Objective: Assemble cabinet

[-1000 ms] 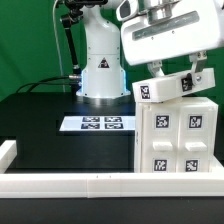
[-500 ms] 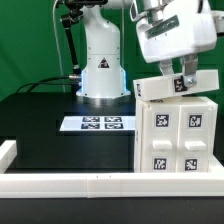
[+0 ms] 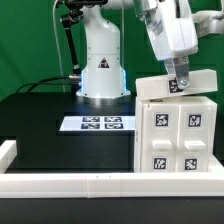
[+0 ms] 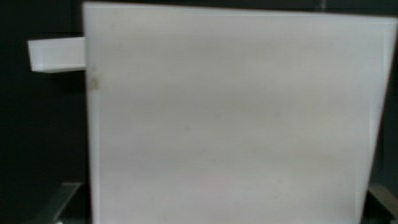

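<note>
I am watching the gripper (image 3: 178,72) reaching down at the exterior view's right, its fingers pinching a white block (image 3: 150,90), with one finger showing across the block's tagged front face. The block is lying slightly tilted on top of the cabinet shell (image 3: 175,135), which is standing on the black table (image 3: 45,125) with four code tags facing the camera. The marker board (image 3: 97,123) is lying flat beside the shell, toward the exterior view's left. A white rail (image 3: 100,183) is running along the near table edge. In the wrist view, a broad white surface (image 4: 231,110) is filling nearly everything. I cannot tell which part it is.
</note>
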You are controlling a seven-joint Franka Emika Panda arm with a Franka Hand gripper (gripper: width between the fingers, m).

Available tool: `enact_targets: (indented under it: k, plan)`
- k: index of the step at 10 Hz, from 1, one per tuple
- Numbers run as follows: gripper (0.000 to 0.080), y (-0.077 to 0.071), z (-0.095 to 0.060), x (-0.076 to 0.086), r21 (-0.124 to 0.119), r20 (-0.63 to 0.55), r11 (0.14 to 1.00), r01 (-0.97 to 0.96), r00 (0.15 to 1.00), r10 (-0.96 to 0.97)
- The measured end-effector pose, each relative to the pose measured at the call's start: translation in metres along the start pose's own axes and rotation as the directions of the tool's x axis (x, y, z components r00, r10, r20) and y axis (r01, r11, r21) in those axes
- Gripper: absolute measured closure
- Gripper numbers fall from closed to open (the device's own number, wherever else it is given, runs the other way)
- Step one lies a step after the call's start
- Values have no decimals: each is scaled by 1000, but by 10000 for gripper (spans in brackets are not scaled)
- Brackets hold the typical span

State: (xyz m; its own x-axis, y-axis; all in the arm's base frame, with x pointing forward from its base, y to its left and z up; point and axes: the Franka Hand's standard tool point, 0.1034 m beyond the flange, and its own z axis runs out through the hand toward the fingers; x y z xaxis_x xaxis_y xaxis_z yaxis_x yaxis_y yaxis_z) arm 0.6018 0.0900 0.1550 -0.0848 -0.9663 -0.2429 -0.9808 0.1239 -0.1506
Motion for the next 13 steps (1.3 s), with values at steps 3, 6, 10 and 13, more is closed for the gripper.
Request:
enact_targets:
  k: [3,6,10,13]
  plan:
    - [145,0,-1,-2,2,8,1000,-3,1000,3]
    - [14,-5,-20,-11,31,42,999,11,999,-13]
    - [2,-7,-29,-15,42,52,997,70,996,-73]
    - [2,-8,-31,-22,35,2,935,353,935,-354]
